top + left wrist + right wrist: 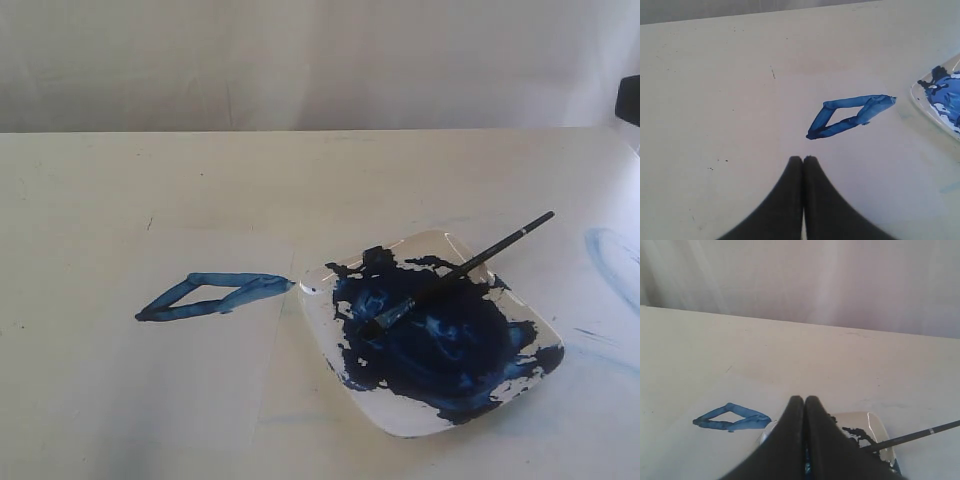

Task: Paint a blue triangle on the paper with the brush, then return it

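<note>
A streaky blue triangle outline (215, 294) sits on what seems a white paper sheet (200, 370) on the counter (100, 180). Beside it, a long black-handled brush (470, 265) rests across a paint-pooled white plate (400, 425). The left claw (803, 160) and right claw (805, 400) are clenched, empty.

The table (60, 190) is an off-white, matt surface, smooth but finely specked. Left of centre on it, the paper (210, 370) is a thin flat sheet, just as dull. The blue triangle (235, 280) is streaky paint that shows its brush lines. At lower right the plate (322, 318) looks glossy, and the dark paint pool (440, 350) on it has a wet sheen. The brush (470, 265) has a smooth black handle and a silvery metal collar. Across the top is pale cloth (300, 60) in soft folds. The left gripper (803, 161) and right gripper (805, 400) are matt black and smooth.
</note>
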Controlling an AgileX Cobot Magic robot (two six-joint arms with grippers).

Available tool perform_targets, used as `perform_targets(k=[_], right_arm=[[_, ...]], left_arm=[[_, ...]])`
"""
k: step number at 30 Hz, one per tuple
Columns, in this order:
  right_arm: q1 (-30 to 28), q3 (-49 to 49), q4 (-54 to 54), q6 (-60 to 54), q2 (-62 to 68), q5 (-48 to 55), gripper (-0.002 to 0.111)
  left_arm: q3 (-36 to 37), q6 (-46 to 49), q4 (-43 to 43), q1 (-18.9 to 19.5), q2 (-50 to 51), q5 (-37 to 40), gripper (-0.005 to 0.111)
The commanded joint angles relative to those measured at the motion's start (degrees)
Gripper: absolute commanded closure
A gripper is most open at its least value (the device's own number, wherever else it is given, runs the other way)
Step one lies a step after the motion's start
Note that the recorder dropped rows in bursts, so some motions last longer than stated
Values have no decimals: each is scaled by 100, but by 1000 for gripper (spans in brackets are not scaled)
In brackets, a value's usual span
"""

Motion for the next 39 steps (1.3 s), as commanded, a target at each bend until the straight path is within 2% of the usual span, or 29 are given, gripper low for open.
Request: perform_targets(k=[1,7,11,16,31,36,39], right_arm=[[22,22,-35,-69,-34,-37,108],[22,22,-35,-69,-34,-40,108],[22,22,-35,-69,-34,-50,108],[22,22,-35,-69,-34,-50,108],[22,22,-35,-69,-34,-50,108],[22,22,-35,-69,-34,-50,108],[22,22,-35,-69,-34,-50,108]], left_arm=[[41,-60,-57,262,-104,29,107],[41,-60,-57,997,-684,29,107],[41,-60,-40,1245,-1278,29,107],[41,-60,-40,1271,-1816,29,107],[41,-27,-40,1271,-1844,29,107],[41,170,326,1271,-1844,29,107],[41,179,1072,1271,-1844,29,107]])
